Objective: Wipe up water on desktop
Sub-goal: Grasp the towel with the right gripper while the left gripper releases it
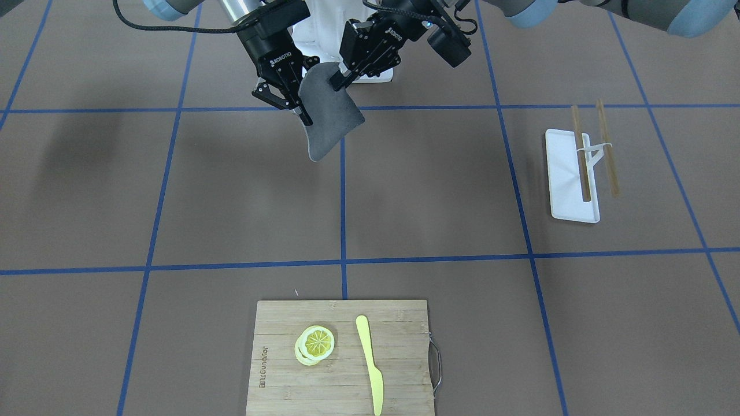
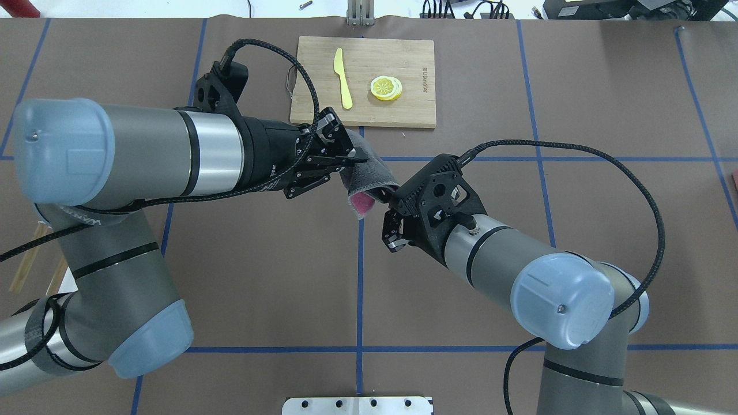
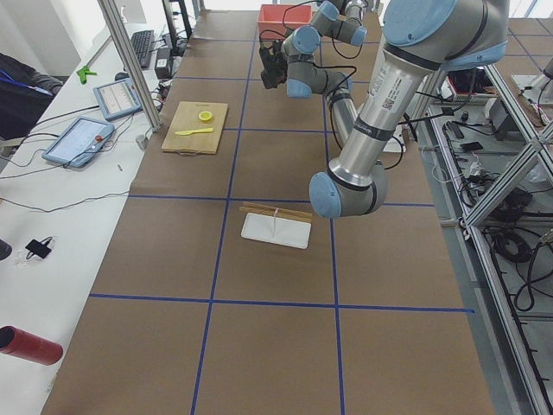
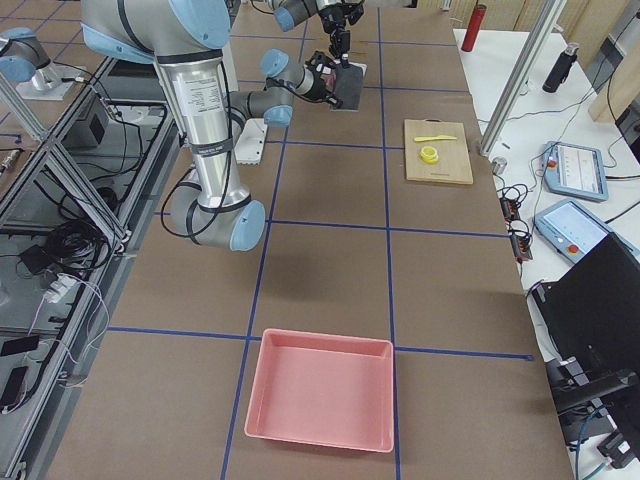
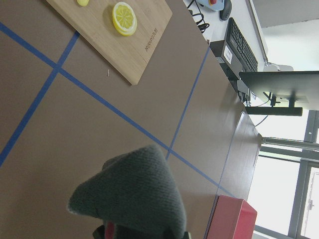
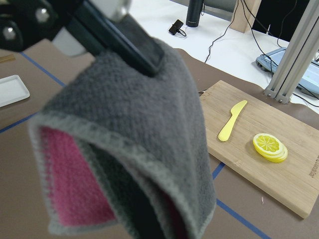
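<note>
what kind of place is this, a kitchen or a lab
Most likely a robotics lab, not a kitchen: a taped-grid desktop, aluminium framing around the table, and tablets with cables on a side bench.

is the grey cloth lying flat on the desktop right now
No, the grey cloth hangs in the air above the desktop, pinched by the left hand, with the right hand still closing on it.

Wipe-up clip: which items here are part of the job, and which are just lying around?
Job: grey cloth, held in the air by the left claw, the right claw still closing on it; desktop.

Lying about: cutting board, lemon slices, yellow knife, white tray, chopsticks, pink bin.
</note>
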`<state>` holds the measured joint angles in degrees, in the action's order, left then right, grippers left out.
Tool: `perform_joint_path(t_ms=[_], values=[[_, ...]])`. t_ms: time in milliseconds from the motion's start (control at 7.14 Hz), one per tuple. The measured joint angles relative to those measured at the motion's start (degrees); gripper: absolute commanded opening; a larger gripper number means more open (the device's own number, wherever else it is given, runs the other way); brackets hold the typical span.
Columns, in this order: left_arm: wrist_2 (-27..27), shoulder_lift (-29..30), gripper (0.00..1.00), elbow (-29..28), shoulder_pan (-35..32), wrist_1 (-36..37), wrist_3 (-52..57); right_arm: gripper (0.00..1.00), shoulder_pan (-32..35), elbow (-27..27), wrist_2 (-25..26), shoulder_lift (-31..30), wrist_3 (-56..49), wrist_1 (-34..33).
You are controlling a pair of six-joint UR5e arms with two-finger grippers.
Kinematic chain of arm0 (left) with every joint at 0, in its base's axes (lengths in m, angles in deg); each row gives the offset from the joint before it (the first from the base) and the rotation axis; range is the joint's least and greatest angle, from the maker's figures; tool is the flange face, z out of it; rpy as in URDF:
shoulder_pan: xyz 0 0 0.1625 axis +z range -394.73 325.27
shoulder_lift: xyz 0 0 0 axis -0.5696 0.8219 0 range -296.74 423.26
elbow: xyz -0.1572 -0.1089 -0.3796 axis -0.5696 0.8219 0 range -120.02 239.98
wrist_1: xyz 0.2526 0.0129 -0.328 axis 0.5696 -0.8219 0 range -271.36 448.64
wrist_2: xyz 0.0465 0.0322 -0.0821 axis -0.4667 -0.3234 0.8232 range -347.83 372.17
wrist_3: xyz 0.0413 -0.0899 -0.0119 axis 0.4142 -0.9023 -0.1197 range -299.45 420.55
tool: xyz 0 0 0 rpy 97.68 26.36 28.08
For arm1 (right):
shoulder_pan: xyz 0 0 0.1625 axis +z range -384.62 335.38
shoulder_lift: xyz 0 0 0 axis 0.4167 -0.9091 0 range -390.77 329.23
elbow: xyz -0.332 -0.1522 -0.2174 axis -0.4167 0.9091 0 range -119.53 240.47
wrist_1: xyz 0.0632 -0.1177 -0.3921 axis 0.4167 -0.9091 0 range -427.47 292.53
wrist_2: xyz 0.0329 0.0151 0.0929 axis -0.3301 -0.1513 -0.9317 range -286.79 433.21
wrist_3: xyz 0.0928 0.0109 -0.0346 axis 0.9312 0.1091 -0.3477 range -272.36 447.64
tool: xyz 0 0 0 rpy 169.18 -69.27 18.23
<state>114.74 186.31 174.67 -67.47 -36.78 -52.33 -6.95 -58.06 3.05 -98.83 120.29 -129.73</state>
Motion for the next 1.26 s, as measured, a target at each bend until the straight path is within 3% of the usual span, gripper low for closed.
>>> perform_joint_path(t_ms=[140,420,840,1261], values=[[0.00,0.00,0.00,0.00,-0.02,0.00,0.02,0.00,0.04,-0.08,-0.03,-0.11,0.28,-0.03],[0.04,-0.22,0.98,0.00,-0.10,-0.02,0.50,0.00,0.36,-0.35,-0.06,-0.16,0.66,-0.04],[0.16,-2.92,0.99,0.18,-1.49,0.18,8.97,0.00,2.80,-0.55,-0.12,0.08,0.83,0.11],[3.03,-9.60,0.99,0.10,-5.00,0.32,21.89,0.00,7.35,-0.53,-0.23,0.04,1.78,0.19]])
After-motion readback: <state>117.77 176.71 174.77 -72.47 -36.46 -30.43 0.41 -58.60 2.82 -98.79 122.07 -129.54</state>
